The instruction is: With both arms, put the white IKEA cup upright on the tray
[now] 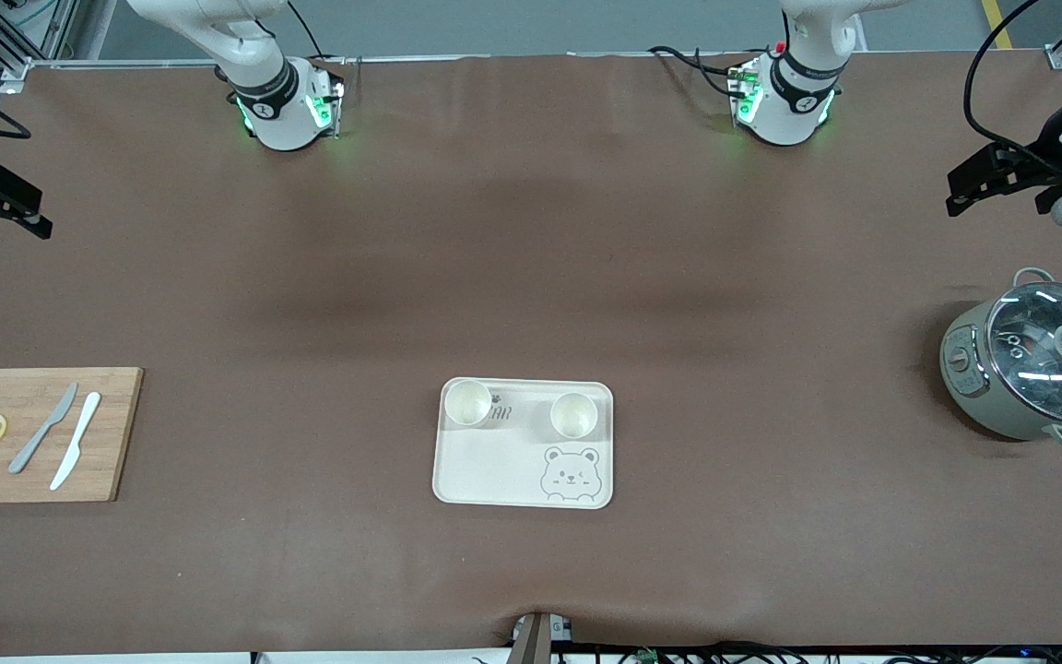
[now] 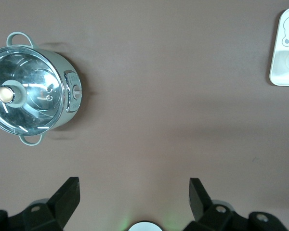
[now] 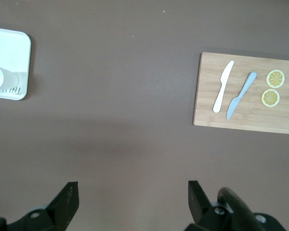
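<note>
Brown matting covers the whole table. Two white cups (image 1: pixel 467 403) (image 1: pixel 573 415) stand upright on the bear tray (image 1: pixel 494 470) at mid-table, so the job looks done. My left gripper (image 2: pixel 134 192) hangs with fingers wide apart over bare mat near the lidded electric pot (image 1: pixel 1033 366); my right gripper (image 3: pixel 133 192), equally spread, waits over the mat near the cutting board (image 1: pixel 107 433), both probably parked clear of the tray.

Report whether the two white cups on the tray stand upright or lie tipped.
Both upright: each cup shows a round open mouth facing up, standing on the tray along its edge farther from the front camera.
</note>
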